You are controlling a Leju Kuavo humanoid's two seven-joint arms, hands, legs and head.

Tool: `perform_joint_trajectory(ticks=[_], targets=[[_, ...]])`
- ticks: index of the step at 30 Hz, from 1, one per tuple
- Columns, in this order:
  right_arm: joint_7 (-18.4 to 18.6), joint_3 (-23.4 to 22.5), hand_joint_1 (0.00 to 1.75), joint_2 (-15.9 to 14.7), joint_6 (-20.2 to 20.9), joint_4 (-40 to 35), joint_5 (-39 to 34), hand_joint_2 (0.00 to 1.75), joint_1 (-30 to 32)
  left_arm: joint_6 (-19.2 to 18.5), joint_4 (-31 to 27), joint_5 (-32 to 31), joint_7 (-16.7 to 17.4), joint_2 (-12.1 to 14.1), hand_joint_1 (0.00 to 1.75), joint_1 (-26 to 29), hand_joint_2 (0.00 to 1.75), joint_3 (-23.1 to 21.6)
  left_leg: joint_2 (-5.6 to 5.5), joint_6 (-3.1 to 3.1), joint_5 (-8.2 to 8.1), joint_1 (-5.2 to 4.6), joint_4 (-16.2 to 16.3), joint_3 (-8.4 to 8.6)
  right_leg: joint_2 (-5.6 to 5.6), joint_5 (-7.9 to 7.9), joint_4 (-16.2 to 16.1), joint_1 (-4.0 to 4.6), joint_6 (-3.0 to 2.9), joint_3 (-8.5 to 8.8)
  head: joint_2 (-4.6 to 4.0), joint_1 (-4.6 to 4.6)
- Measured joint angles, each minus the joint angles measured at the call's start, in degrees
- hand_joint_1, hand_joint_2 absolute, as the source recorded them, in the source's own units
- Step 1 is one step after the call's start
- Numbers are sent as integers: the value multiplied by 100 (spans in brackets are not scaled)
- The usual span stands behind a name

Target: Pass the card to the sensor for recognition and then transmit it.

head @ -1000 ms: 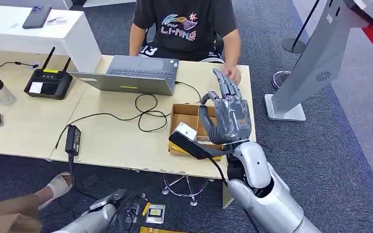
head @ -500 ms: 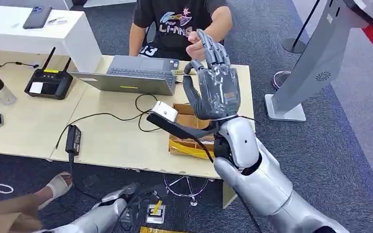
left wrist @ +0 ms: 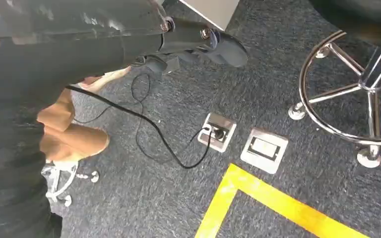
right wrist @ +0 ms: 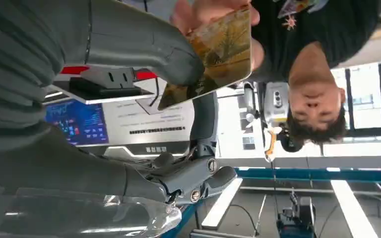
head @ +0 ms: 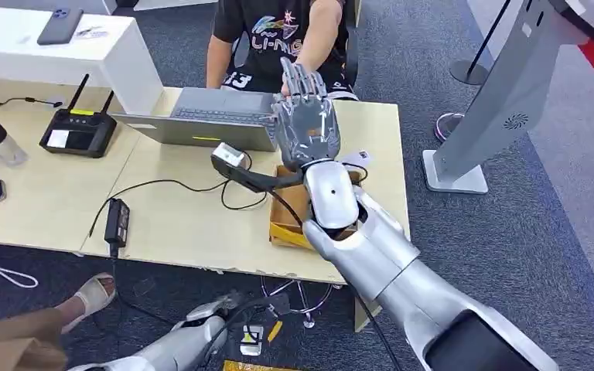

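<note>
In the right wrist view a card [right wrist: 213,54] printed with a yellowish picture is pinched under the thick thumb of my right hand [right wrist: 104,59]. A person's fingers [right wrist: 213,9] grip its far end. In the head view my right hand [head: 306,124] is raised above the table, back toward me, fingers pointing up at the seated person's forearm [head: 319,31]; the card is hidden behind it. My left hand [left wrist: 193,42] hangs low beside the table over the carpet and holds nothing; its arm [head: 193,336] shows at the bottom of the head view.
A cardboard box [head: 288,220] sits at the table's near right edge, under my right arm. A laptop [head: 201,120], a black remote controller, a power brick [head: 116,220] and cables lie on the table [head: 170,224]. A grey kiosk stand [head: 503,100] rises at the right.
My right hand has risen from over the cardboard box and swung left and forward toward the person. The person's arm has lifted from the table to meet it.
</note>
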Motion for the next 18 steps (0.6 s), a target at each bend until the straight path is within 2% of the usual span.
perform_joint_trajectory(ticks=[2, 3, 4, 6, 10, 18], targets=[[53, 26, 175, 59, 2, 195, 42, 175, -22, 2, 11, -4, 26, -52, 0, 0, 175, -11, 0, 0, 0, 0, 0, 1, 1, 0, 0, 0, 0, 0, 0, 0], [79, 42, 157, 75, 15, 285, 105, 175, -30, 2, 13, -4, 61, -76, 0, 0, 175, -11, 0, 0, 0, 0, 0, 1, 1, 0, 0, 0, 0, 0, 0, 0], [112, 59, 7, 90, 24, 355, 155, 175, -44, 2, 13, -2, 83, -98, 0, 0, 175, -13, 0, 0, 0, 0, 0, 1, 2, 0, 0, 0, 0, 0, 0, 0], [179, 77, 0, 116, 57, 523, 221, 175, -82, 4, 15, 2, 103, -140, 0, -3, 175, -15, 0, 0, 0, 0, 0, 2, 1, 0, 0, 0, 0, 0, 0, -2], [256, 88, 0, 142, 59, 774, 273, 175, -98, 2, 46, 37, 177, -186, 0, -7, 175, -20, 5, 0, 0, 0, 0, 2, 5, 1, 1, 0, 0, -2, 0, 0], [85, 131, 0, 223, -138, 1072, 433, 175, -108, -63, 116, 177, 184, -157, 0, -41, 175, -72, 6, -1, 0, 1, 0, 1, 9, 1, 1, 1, -1, -5, 0, 0]])
